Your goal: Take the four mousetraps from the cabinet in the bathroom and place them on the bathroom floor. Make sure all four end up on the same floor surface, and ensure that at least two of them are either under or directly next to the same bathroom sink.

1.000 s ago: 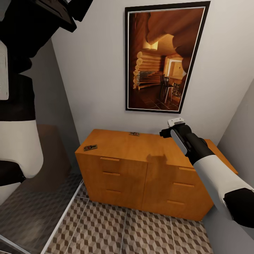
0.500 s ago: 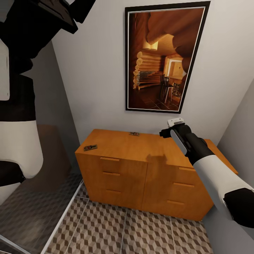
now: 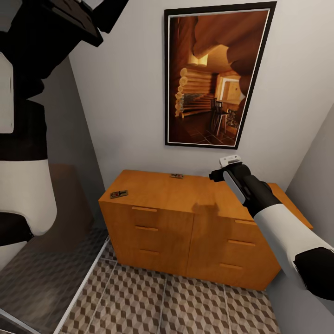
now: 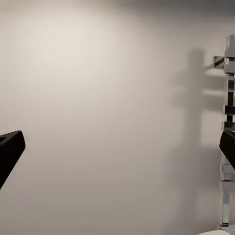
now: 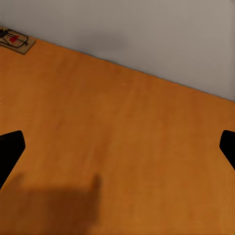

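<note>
Right gripper (image 5: 117,147) jaws wide apart over the cabinet (image 3: 185,195); mousetrap (image 5: 14,40) beyond them looks light, stiff: pinch its board edges.

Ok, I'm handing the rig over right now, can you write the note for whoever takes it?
Right gripper: open, empty, hovering over the cabinet top.
Left gripper: open, empty, raised and facing a bare wall.
Two mousetraps in sight on the cabinet top: one at its front left corner, one at the back edge by the wall. The other two are not located.
None lie on the visible bathroom floor.
Left: grab each trap, put all four on the floor, two by the sink.
</note>
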